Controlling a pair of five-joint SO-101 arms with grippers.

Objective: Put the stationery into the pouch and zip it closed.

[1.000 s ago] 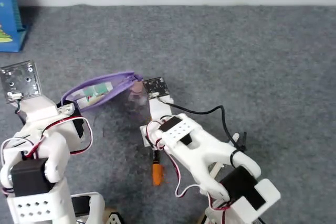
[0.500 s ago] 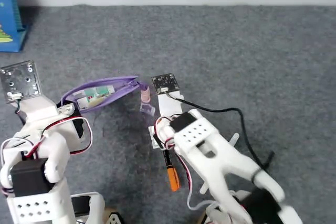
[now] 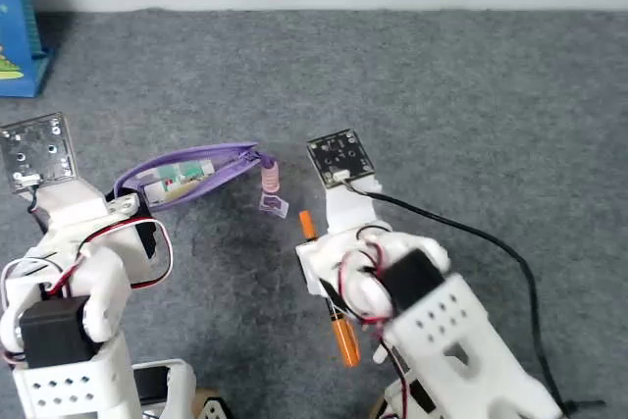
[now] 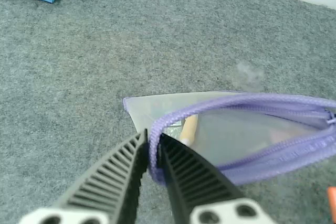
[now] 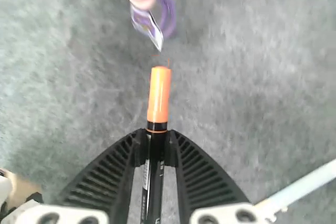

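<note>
— Where is the pouch?
— The pouch [image 3: 186, 174] hangs above the grey carpet [image 3: 471, 105] in front of my left arm. My left fingers [image 4: 151, 148] are closed tight on its purple zip rim at the near end, and the pinch holds the mouth open in a long loop. Something pale already sits inside, though I can't tell what.

— And the other side?
— My right fingers [image 5: 156, 136] are clamped on 1 pen [image 5: 158, 95], with only the barrel's width between them. The orange cap sticks out ahead and the rest of the barrel runs back under my wrist. The pen is off to the right of the pouch and apart from it. Its cap points at the pink tassel [image 3: 270, 179] on the zip pull rather than at the mouth.

— So what makes this step go well?
— Aim, as I judge it. The tassel end looks like where the 2 zip rims meet, so pushing in there would jam the cap against the slider. I'd bring the cap over the widest part of the loop, tilt it down and slide it in along the pouch's length.

— Anything to watch?
— The pouch is soft and light, so a nudge could swing it or fold the mouth shut. My left pinch has to stay firm. I'd let the pen go only once most of it is inside, because the long back end could tip it out again
</note>
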